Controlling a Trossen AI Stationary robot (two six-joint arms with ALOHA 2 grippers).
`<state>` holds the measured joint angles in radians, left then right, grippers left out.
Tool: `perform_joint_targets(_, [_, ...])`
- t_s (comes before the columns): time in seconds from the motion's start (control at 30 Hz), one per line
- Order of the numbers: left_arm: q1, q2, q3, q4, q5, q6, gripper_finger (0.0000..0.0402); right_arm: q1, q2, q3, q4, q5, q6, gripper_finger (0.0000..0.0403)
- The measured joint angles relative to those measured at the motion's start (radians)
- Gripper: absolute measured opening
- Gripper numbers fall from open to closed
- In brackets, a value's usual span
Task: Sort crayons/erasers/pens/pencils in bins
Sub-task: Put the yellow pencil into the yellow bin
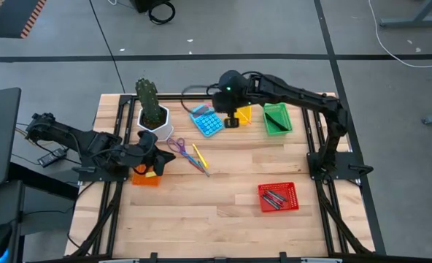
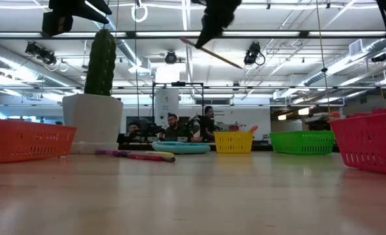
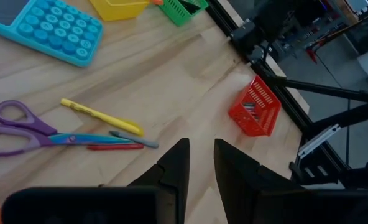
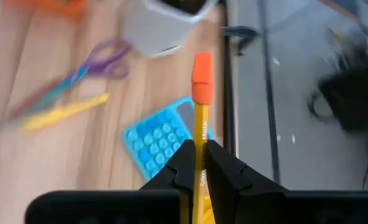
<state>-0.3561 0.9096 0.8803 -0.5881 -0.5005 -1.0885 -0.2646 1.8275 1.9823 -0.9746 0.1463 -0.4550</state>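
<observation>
Hovering beside the blue calculator (image 1: 206, 120) in the high view, the right hand (image 1: 229, 109) was over the table (image 1: 230, 212) near the yellow bin (image 1: 242, 114), with the green bin (image 1: 277, 118) beyond that and the red bin (image 1: 278, 196) well apart. The left hand (image 1: 156, 162) waited by the orange bin (image 1: 146, 177), near the scissors (image 1: 179, 148).

At table height, a pencil (image 2: 212, 53) hung tilted, high above the yellow bin (image 2: 233, 141).

The left wrist view showed that arm's fingers (image 3: 175, 168) slightly spread, holding nothing, with a yellow stick (image 3: 101, 116) lying beside the scissors (image 3: 28, 129).

The right wrist view showed the fingers (image 4: 183, 167) pinching a yellow pencil (image 4: 201, 124), orange eraser end outward, above the calculator (image 4: 161, 140).

Judging by this, the pencil was in transit; next it probably needed carrying over a bin, likely the yellow one, and releasing.
</observation>
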Motion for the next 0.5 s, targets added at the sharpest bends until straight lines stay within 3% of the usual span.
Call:
perform_joint_targets(0.2, [0.000,0.000,0.000,-0.001,-0.004,-0.001,0.0076,-0.044,0.002,-0.102,-0.055,-0.148,-0.477,0.0033])
perform_joint_targets(0.5, [0.000,0.000,0.000,-0.009,-0.004,-0.054,0.0075,-0.113,0.000,-0.310,0.018,-0.273,-0.668,0.0033])
